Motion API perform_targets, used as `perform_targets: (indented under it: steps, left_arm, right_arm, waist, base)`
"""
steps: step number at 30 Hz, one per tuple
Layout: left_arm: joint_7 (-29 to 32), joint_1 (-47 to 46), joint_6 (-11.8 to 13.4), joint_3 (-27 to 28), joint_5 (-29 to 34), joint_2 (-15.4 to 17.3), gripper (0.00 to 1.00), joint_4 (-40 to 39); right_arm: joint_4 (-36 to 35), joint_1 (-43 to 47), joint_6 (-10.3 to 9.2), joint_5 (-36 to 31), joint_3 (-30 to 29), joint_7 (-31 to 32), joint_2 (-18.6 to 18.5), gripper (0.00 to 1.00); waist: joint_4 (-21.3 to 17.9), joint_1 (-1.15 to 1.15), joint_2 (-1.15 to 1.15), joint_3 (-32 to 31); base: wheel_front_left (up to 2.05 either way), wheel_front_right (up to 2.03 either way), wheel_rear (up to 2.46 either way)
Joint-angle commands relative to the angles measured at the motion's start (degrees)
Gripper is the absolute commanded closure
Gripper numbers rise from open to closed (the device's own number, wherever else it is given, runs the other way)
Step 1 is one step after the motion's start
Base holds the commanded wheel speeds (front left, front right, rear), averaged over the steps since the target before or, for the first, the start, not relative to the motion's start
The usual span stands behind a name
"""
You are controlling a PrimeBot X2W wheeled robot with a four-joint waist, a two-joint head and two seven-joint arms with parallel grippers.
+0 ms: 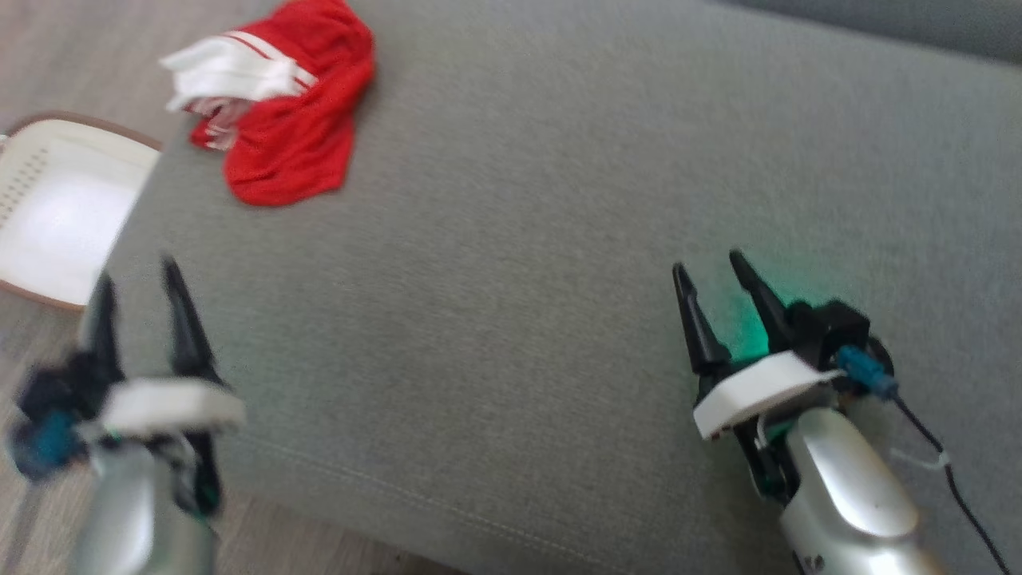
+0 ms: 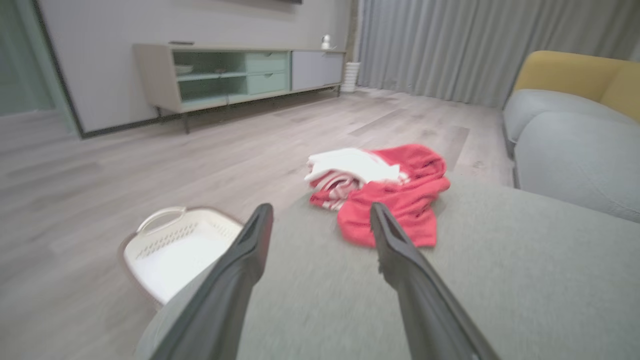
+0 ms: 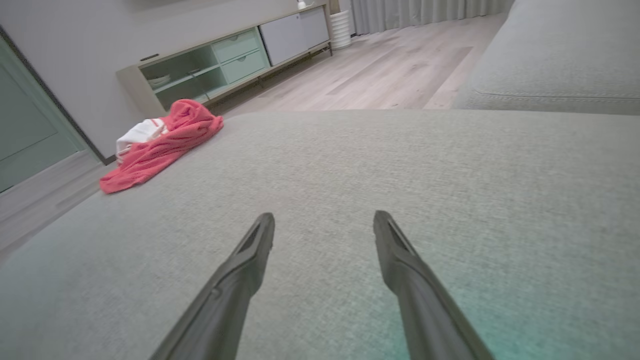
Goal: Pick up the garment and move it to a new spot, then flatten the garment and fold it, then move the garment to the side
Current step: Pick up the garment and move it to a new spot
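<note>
Garment: a red and white garment [image 1: 295,120] lies crumpled in a loose heap on the grey seat cushion [image 1: 511,279], at the cushion's far left corner. The white striped part is bunched toward the cushion's left edge and the red part spreads inward from it.

Left gripper: the left gripper [image 1: 136,273] hangs over the cushion's near left edge, well apart from the garment. It looks blurred from the head view. Its fingers [image 2: 400,260] are spread wide with nothing between them, and they point toward the heap.

Right gripper: the right gripper [image 1: 707,263] sits low over the cushion's near right part, far from the garment. Its fingers [image 3: 400,265] are also released and empty, with bare grey fabric showing between them.

Green glow: a patch of green light [image 1: 742,319] falls on the cushion just beside the right gripper's fingers.

Laundry basket: a white laundry basket [image 1: 56,208] stands on the floor [image 2: 75,175] just off the cushion's left side, close to the corner where the garment lies.

Cushion surface: it is flat and grey, with a stitched seam along its near edge.

Beyond the cushion: a low cabinet [image 2: 230,75] stands against the wall past the far side. Grey curtains [image 2: 450,45] hang to its right. More grey sofa seating [image 2: 575,150] lies off the cushion's far right.
</note>
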Motion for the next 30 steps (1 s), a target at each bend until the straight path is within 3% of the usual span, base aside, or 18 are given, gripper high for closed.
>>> perform_targets:
  steps: [1,7,15,30]
  left_arm:
    - [-0.31,-4.98,-1.01,3.02,1.37,3.67,0.00,-1.13]
    - [-0.31,-15.49,-2.79,2.73,3.68,7.67,0.00,3.40]
    - [-0.31,-26.44,-4.40,1.59,3.08,14.79,0.00,18.22]
    - [2.44,-34.10,-3.63,1.73,0.96,17.12,0.00,36.84]
  right_arm:
    - [-2.61,-2.15,0.19,-1.13,1.26,-0.62,0.11,0.00]
    - [-5.57,-4.30,0.19,-3.85,1.30,-0.62,-0.04,0.00]
    - [-8.69,-7.34,0.19,-4.63,2.89,-0.62,-0.30,0.00]
    - [-12.77,-7.51,0.19,-3.44,3.40,-0.62,-2.18,0.00]
  waist:
    - [-3.34,-0.01,0.00,4.49]
    - [-6.61,-0.01,0.00,9.50]
    - [-12.05,-0.01,0.00,14.29]
    - [-16.78,-0.01,0.00,17.77]
  base:
    - [0.00,0.00,0.00]
    - [0.00,0.00,0.00]
    - [0.00,0.00,0.00]
    - [0.00,0.00,0.00]
